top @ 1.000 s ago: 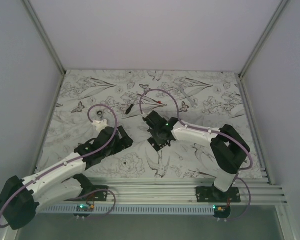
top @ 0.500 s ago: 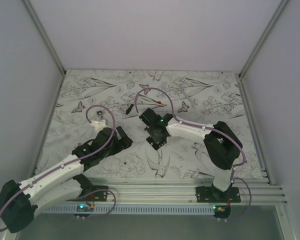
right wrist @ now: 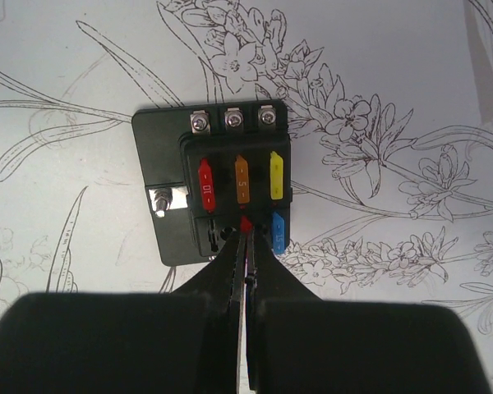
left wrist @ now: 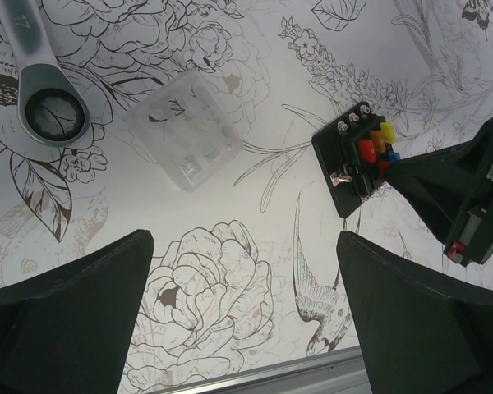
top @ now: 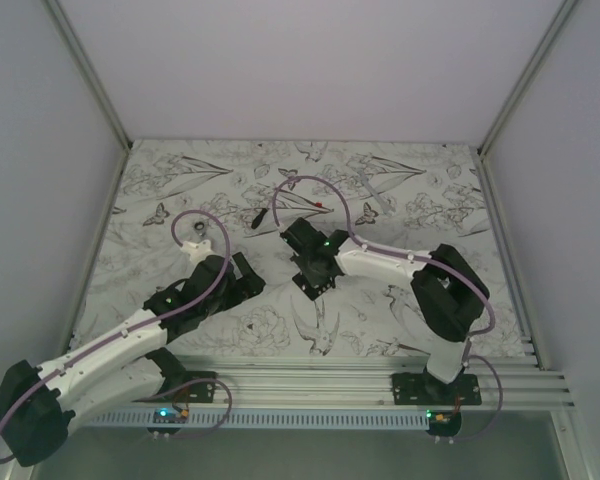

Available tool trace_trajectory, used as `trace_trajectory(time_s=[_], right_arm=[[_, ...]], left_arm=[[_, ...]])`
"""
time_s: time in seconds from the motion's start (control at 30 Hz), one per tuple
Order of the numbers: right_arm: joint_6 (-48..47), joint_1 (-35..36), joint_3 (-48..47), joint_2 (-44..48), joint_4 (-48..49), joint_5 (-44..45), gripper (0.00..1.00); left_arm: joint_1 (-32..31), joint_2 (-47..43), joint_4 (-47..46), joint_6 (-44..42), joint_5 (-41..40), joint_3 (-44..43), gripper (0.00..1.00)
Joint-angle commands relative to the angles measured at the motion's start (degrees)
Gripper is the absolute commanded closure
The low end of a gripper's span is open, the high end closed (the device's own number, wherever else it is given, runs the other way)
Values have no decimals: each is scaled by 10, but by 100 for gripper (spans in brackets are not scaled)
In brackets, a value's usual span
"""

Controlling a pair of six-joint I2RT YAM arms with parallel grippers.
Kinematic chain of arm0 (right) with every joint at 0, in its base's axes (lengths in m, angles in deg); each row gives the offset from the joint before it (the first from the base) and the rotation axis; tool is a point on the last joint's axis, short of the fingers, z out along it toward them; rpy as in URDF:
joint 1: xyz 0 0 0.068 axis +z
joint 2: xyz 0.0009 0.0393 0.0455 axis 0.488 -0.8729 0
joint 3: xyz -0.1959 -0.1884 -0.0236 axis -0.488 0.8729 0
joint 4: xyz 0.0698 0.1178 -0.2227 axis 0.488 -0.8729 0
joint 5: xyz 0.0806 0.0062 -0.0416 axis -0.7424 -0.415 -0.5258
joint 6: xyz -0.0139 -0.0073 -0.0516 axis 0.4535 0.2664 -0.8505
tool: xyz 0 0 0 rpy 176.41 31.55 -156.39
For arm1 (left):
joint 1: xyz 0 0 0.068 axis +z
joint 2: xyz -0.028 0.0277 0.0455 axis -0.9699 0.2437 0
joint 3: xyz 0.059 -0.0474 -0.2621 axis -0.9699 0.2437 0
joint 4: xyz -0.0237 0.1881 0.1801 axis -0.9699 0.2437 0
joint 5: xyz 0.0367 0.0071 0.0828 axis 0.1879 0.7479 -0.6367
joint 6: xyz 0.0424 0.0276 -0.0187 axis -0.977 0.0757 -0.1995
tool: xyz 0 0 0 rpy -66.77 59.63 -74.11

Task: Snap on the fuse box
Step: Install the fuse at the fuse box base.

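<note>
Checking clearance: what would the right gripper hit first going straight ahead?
A small red fuse in the fuse box, just at the tips of the right gripper; touching or not is unclear.

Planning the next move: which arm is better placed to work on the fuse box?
Right. The right gripper is shut at the fuse box, pinching a red fuse at its lower row. The left gripper hangs open off to the side, nearer the clear cover.

Right gripper blocks the near edge of the fuse box.
</note>
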Motion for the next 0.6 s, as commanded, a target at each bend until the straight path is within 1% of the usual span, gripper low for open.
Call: trace_trajectory(time_s=[0.0, 0.1, 0.23, 0.4, 0.57], right_arm=[[-7, 6, 6, -119, -95, -70, 100], [-14, 3, -15, -153, -101, -73, 100], [-6, 3, 17, -159, -97, -83, 100], [15, 8, 77, -102, -92, -82, 100], [19, 8, 65, -32, -95, -68, 100]], left_arm=[[3, -8, 21, 4, 8, 7, 1], [3, -13, 22, 5, 5, 10, 0], [3, -15, 23, 4, 2, 11, 0], [3, -13, 22, 0, 2, 7, 0], [3, -15, 23, -1, 4, 4, 0]])
